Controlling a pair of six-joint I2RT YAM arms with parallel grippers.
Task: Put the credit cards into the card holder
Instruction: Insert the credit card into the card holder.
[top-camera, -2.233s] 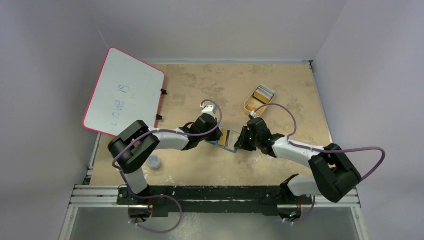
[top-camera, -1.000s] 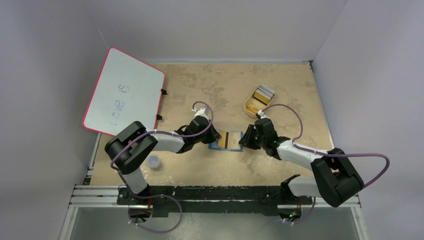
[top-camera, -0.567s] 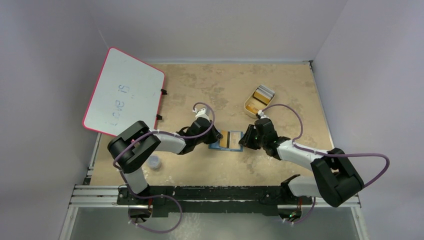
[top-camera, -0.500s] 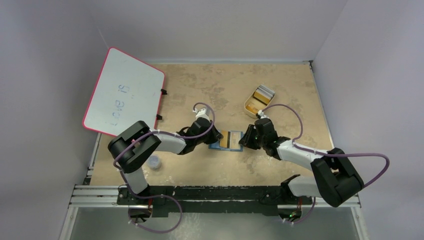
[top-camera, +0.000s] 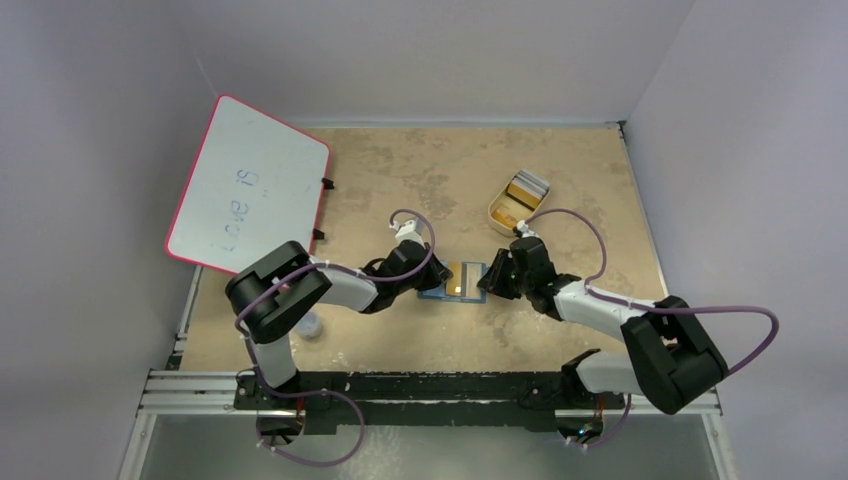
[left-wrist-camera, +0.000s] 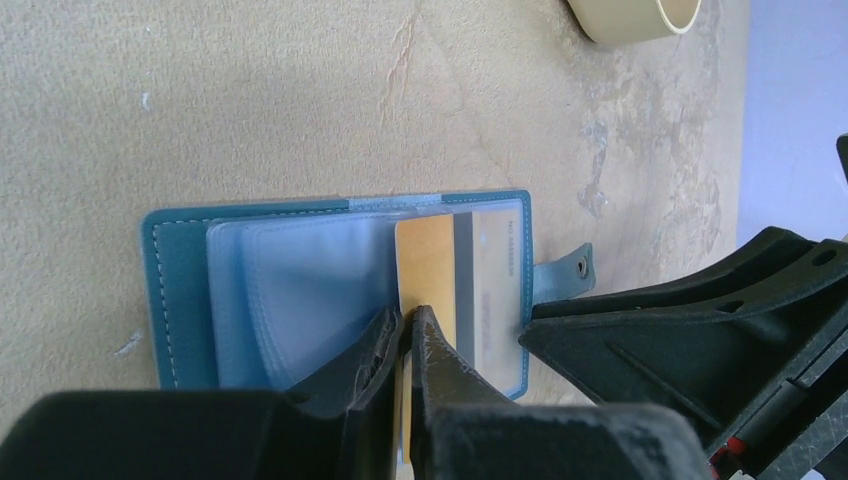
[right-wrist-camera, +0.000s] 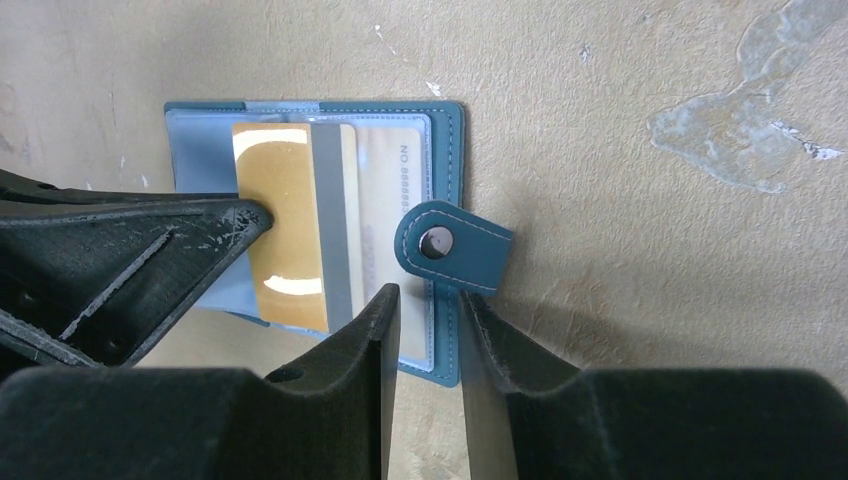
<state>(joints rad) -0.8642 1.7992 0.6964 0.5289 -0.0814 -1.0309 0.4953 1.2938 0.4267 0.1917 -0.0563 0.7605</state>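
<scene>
The blue card holder (top-camera: 476, 270) lies open and flat on the table mid-front. My left gripper (top-camera: 432, 272) is shut on an orange-yellow credit card (left-wrist-camera: 425, 265) with a grey stripe. The card's far end sits inside the right clear pocket (right-wrist-camera: 285, 230). In the left wrist view the fingertips (left-wrist-camera: 407, 315) pinch the card's near edge over the holder (left-wrist-camera: 180, 290). My right gripper (top-camera: 490, 280) is narrowly open. Its fingers (right-wrist-camera: 425, 292) straddle the holder's right edge (right-wrist-camera: 450, 130) just below the snap strap (right-wrist-camera: 455, 245). More cards (top-camera: 525, 187) lie in the beige tray.
The beige oval tray (top-camera: 500, 212) stands behind and right of the holder; its rim shows in the left wrist view (left-wrist-camera: 630, 15). A pink-rimmed whiteboard (top-camera: 245, 185) leans at the back left. A small clear cup (top-camera: 310, 325) sits by the left arm's base.
The card holder went from askew to straight on the table. My left gripper has moved right and pushed the orange card further into the right pocket. The right gripper has stayed at the edge.
</scene>
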